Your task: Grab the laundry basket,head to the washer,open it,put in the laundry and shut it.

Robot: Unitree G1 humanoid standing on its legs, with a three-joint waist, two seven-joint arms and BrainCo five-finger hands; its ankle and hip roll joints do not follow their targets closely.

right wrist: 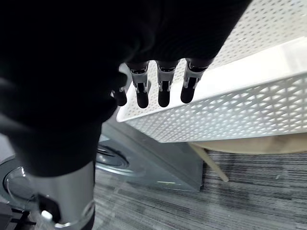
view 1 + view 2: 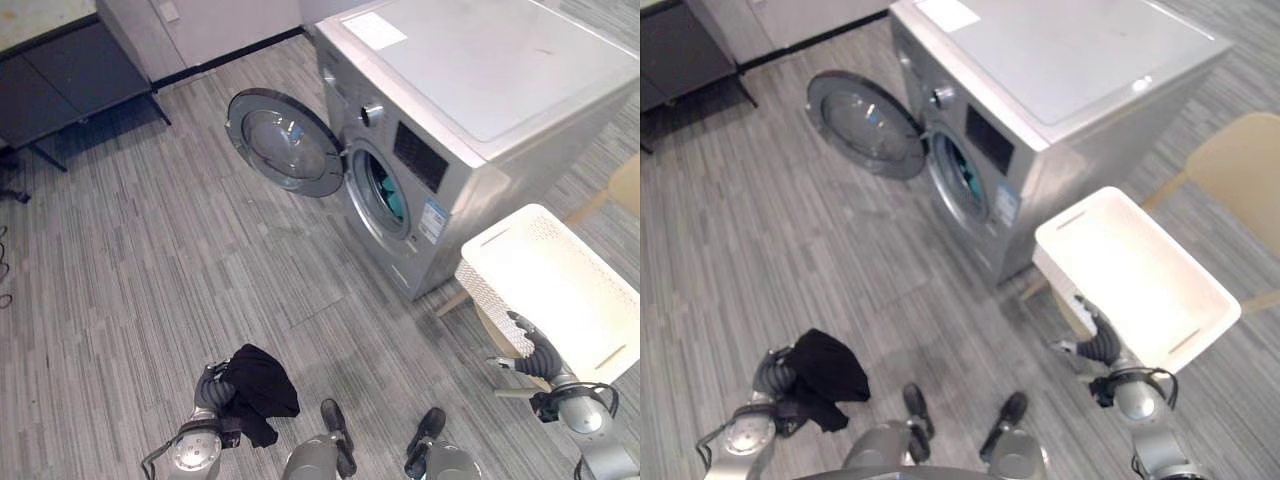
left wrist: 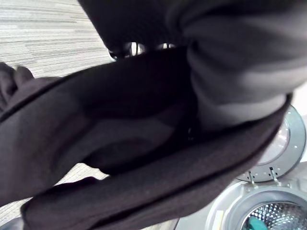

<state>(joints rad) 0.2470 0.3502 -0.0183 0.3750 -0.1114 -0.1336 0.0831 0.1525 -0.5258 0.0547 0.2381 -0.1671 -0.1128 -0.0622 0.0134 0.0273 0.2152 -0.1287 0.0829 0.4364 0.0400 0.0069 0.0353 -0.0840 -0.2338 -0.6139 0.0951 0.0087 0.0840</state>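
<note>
My left hand [image 2: 213,388] is low at the left, shut on a black garment [image 2: 260,388] that hangs from it above the floor; the same black garment [image 3: 120,143] drapes over the hand in the left wrist view. The silver washer [image 2: 480,90] stands ahead with its round door [image 2: 285,140] swung open to the left. A teal cloth [image 2: 394,200] lies in the drum. The white perforated laundry basket [image 2: 481,277] rests on a wooden chair at the right. My right hand [image 2: 533,346] is open, its straight fingers [image 1: 164,89] at the basket's near wall [image 1: 230,110].
A dark table [image 2: 70,80] stands at the back left against the white wall. The wooden chair [image 2: 1240,160] under the basket sits right beside the washer's side. Grey striped floor [image 2: 180,260] spreads between me and the washer door.
</note>
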